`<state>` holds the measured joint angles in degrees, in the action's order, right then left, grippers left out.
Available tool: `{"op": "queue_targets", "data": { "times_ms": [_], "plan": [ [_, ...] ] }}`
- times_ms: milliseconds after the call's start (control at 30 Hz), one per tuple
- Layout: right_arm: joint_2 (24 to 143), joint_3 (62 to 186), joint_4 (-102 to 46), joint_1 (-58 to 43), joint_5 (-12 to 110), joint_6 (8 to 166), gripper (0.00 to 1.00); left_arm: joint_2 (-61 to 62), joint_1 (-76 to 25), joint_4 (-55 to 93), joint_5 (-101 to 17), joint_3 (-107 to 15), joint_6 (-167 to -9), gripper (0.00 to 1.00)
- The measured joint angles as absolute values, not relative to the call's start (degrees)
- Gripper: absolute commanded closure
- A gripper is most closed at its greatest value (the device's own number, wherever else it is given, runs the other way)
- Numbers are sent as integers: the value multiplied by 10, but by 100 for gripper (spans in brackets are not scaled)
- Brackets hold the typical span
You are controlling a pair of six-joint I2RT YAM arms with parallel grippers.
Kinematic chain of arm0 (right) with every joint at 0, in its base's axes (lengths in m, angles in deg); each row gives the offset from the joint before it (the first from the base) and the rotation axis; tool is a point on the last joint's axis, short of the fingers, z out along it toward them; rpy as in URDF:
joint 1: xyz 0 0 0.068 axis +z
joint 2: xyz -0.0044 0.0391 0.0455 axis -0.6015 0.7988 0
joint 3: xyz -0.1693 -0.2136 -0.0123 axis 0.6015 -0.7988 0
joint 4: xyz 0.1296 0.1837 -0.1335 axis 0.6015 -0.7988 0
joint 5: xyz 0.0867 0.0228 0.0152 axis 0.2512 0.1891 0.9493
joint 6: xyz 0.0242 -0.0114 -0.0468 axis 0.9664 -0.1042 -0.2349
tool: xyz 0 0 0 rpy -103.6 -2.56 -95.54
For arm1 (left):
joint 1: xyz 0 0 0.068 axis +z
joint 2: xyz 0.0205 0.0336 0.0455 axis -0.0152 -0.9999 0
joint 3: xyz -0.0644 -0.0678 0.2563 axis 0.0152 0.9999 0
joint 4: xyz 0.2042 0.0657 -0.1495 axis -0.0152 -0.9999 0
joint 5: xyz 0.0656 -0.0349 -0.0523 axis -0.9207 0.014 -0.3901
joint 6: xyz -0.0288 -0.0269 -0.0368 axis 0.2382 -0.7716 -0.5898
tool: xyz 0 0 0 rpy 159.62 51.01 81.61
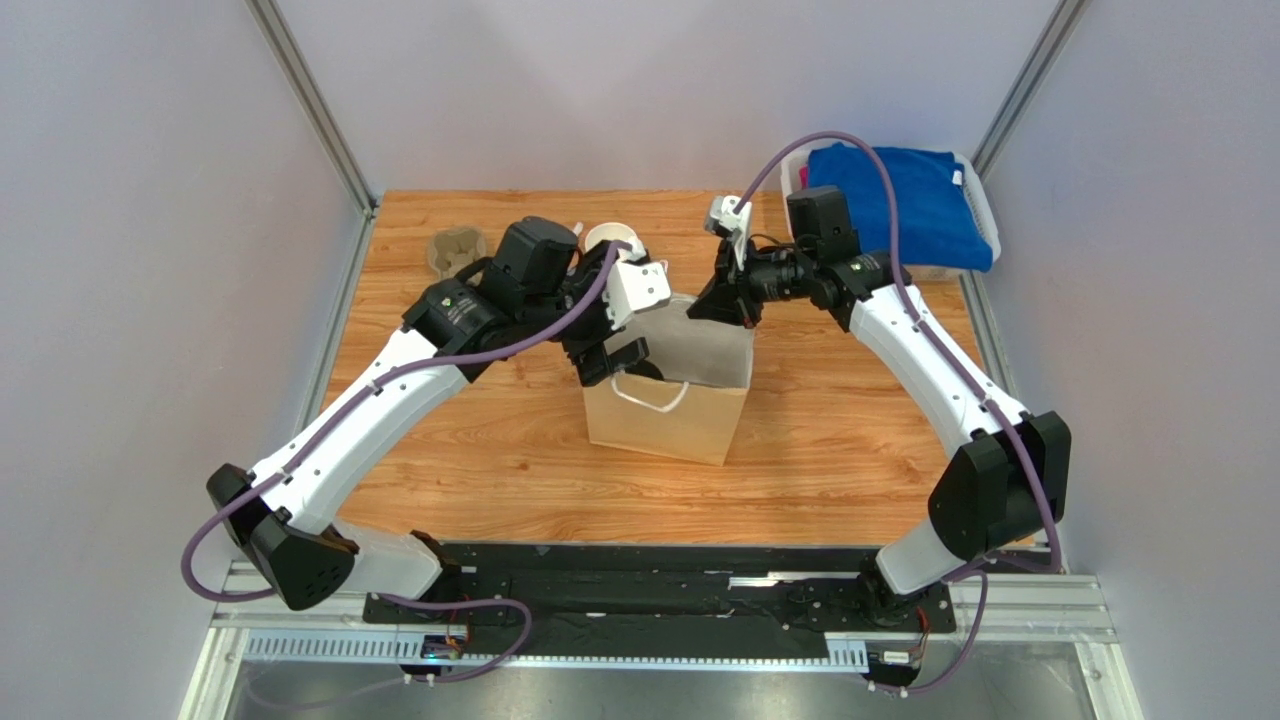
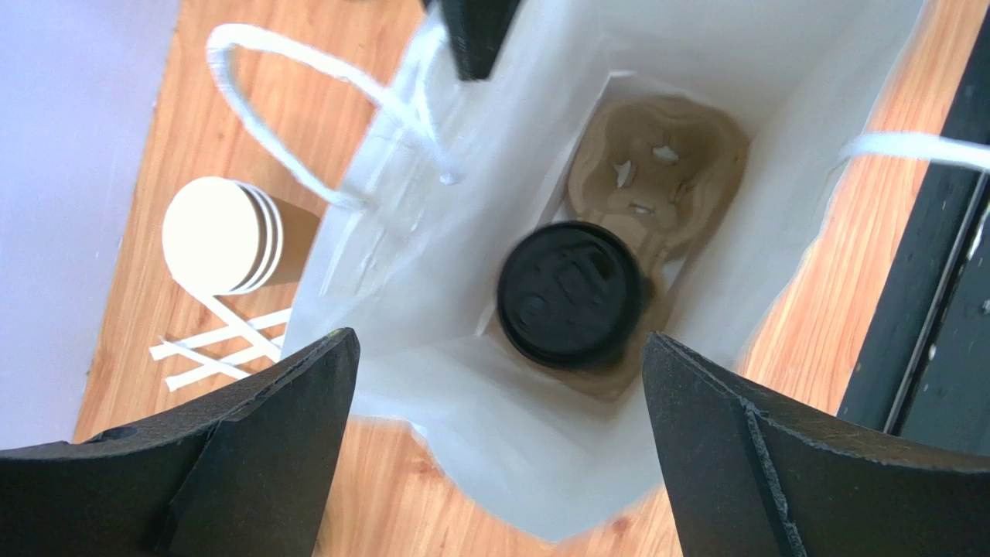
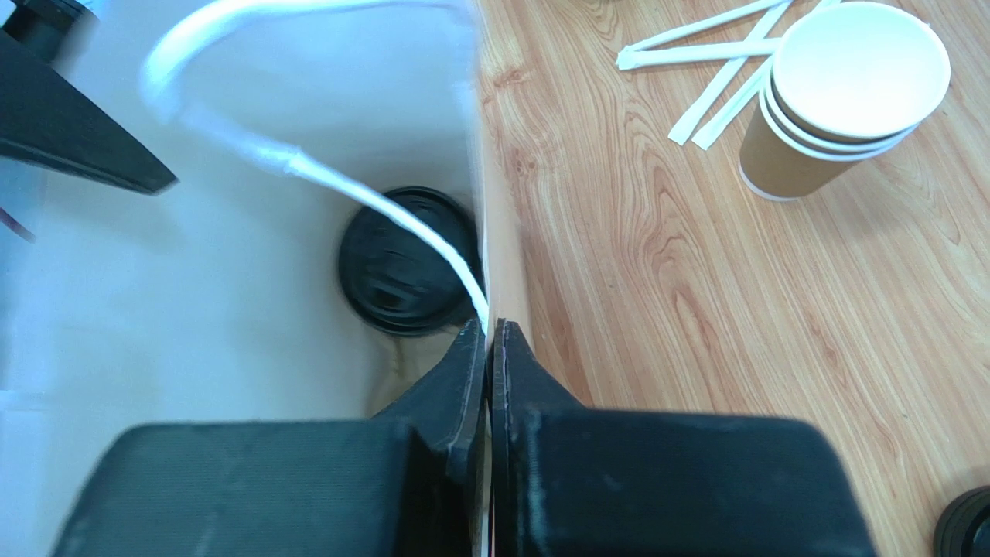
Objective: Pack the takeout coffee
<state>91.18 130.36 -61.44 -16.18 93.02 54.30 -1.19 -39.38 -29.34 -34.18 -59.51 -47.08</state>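
The takeout coffee (image 2: 571, 294), seen from above as a round black lid, sits in a brown pulp cup carrier (image 2: 657, 163) at the bottom of the open paper bag (image 1: 669, 405). Its lid also shows in the right wrist view (image 3: 401, 273). My left gripper (image 2: 500, 339) is open and empty, held above the bag's mouth at its left side (image 1: 613, 357). My right gripper (image 3: 489, 328) is shut on the bag's rim by the white handle (image 3: 291, 157), at the bag's far right edge (image 1: 706, 311).
A stack of lidless brown cups (image 3: 843, 99) and white paper-wrapped sticks (image 3: 709, 58) lie on the wood behind the bag. A brown pulp piece (image 1: 455, 248) sits at the far left. A blue cloth (image 1: 899, 203) fills a bin at the far right. A loose black lid (image 3: 970, 528) shows at the frame edge.
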Motion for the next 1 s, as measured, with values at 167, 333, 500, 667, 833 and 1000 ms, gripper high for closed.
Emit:
{"op": "queue_targets", "data": {
  "times_ms": [167, 333, 500, 667, 833, 1000],
  "plan": [
    [904, 1298, -615, -166, 929, 543, 100, -8, -386, -273, -342, -605, -513, 1],
    [893, 1296, -615, -166, 929, 542, 100, 14, -360, -253, -342, -611, -568, 1],
    [874, 1289, -625, -166, 930, 540, 100, 11, -288, -245, -344, -668, -656, 7],
    [858, 1280, -636, -166, 932, 540, 100, -39, -203, -235, -359, -726, -721, 16],
    [841, 1262, -651, -166, 932, 540, 100, -165, -182, -254, -401, -776, -735, 23],
    [818, 1260, -671, -165, 932, 541, 100, -277, -169, -263, -416, -778, -736, 24]
  ]
}}
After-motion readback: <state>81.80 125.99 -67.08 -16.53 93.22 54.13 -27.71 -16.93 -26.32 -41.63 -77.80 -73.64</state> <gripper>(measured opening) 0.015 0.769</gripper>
